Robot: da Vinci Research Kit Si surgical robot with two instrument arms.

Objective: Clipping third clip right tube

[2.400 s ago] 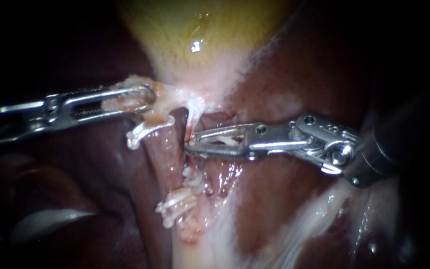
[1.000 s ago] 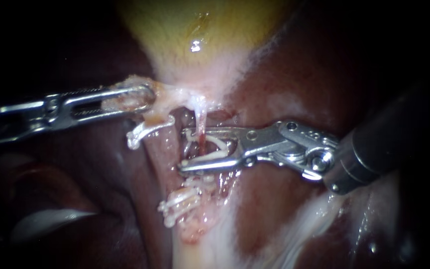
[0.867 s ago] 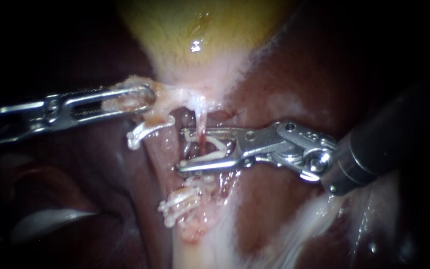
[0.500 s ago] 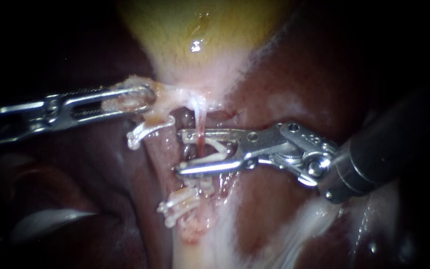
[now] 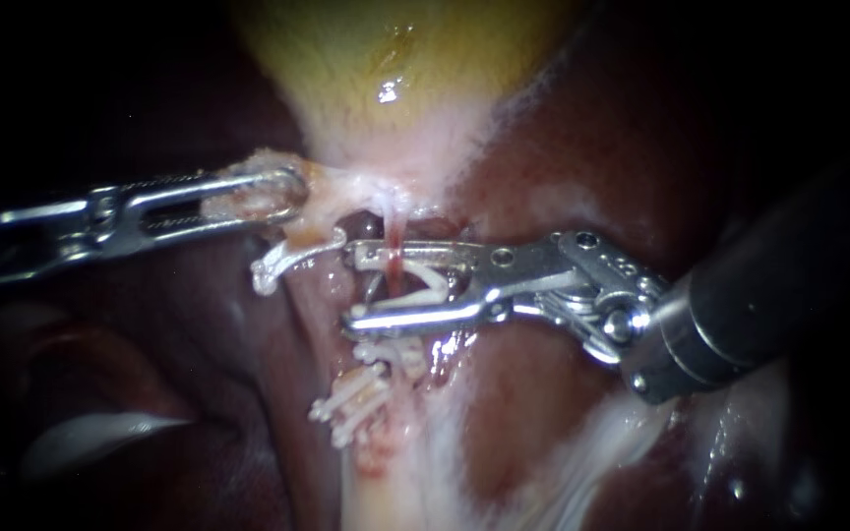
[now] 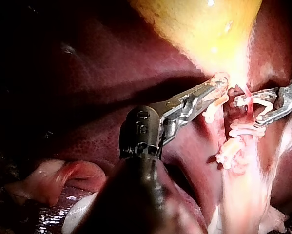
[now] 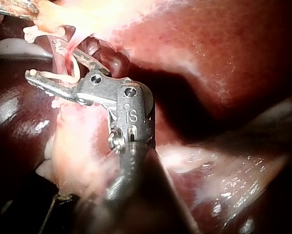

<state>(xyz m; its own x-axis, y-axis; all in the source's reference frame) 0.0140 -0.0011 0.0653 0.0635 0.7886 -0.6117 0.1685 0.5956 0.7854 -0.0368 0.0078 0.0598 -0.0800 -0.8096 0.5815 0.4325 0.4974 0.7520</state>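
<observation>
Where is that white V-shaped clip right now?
In the endoscope view's middle, the white clip sits between the right instrument's jaws, straddling the thin red tube just below the gallbladder.

Slim silvery slotted left instrument [image 5: 292, 194]; silvery riveted right instrument [image 5: 351, 285], dark shaft

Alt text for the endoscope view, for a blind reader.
My right instrument holds an open white clip astride a thin tube below the gallbladder. My left instrument grips pale tissue beside it; other clips sit lower down.
</observation>
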